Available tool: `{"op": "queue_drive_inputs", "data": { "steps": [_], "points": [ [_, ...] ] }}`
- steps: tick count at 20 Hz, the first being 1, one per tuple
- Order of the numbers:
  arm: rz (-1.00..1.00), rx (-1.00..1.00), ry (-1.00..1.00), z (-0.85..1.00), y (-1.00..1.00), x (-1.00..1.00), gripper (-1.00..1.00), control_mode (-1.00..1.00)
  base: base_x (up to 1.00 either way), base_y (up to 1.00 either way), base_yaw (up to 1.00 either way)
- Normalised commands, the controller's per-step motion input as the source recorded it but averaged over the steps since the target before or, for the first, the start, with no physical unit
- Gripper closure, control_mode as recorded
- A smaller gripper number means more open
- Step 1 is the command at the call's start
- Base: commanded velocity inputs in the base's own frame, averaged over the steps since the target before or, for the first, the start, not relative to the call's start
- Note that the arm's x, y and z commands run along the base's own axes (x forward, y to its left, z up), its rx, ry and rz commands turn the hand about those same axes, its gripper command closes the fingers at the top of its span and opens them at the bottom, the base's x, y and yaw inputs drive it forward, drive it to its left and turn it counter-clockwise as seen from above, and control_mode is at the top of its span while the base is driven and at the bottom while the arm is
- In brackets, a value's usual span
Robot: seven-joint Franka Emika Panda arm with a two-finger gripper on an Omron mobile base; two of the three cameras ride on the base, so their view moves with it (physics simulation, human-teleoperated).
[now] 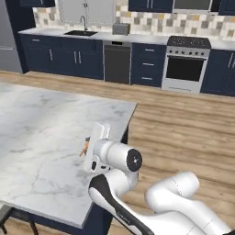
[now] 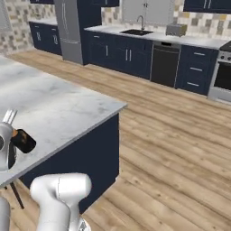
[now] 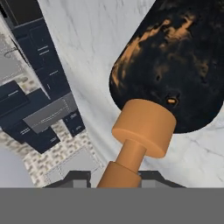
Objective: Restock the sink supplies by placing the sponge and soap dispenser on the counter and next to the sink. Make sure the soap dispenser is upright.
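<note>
My gripper (image 3: 117,177) is shut on the orange-brown pump of the soap dispenser (image 3: 175,65). The black bottle is tipped over on its side and points away from the hand, close over the white marble island top (image 1: 41,137). From the left base view only the orange nozzle (image 1: 85,148) pokes out beside the white hand. The right base view has the black body (image 2: 23,140) near the island's front edge. The sink (image 1: 80,33) with its faucet sits in the far counter (image 1: 46,31) across the room. The sponge is out of view.
A wooden floor (image 1: 183,124) lies between the island and the far wall of navy cabinets. Along that wall stand a dishwasher (image 1: 117,62), a stove (image 1: 187,64) and a toaster (image 1: 120,29). A grey fridge (image 2: 72,27) stands left of the sink counter.
</note>
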Motion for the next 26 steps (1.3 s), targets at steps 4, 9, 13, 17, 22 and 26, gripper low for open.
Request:
{"op": "queue_drive_inputs", "data": {
  "steps": [4, 9, 13, 17, 22, 26],
  "points": [
    [0.00, 0.00, 0.00, 0.00, 0.00, 0.00, 1.00, 1.00, 0.64, -1.00, 0.00],
    [0.00, 0.00, 0.00, 0.00, 0.00, 0.00, 1.00, 1.00, 0.74, -1.00, 0.00],
    [0.00, 0.00, 0.00, 0.00, 0.00, 0.00, 1.00, 1.00, 0.80, -1.00, 0.00],
    [0.00, 0.00, 0.00, 0.00, 0.00, 0.00, 1.00, 1.00, 0.97, -1.00, 0.02],
    [0.00, 0.00, 0.00, 0.00, 0.00, 0.00, 1.00, 1.00, 1.00, -1.00, 0.04],
    [0.00, 0.00, 0.00, 0.00, 0.00, 0.00, 1.00, 1.00, 1.00, -0.96, 0.06]
  ]
}}
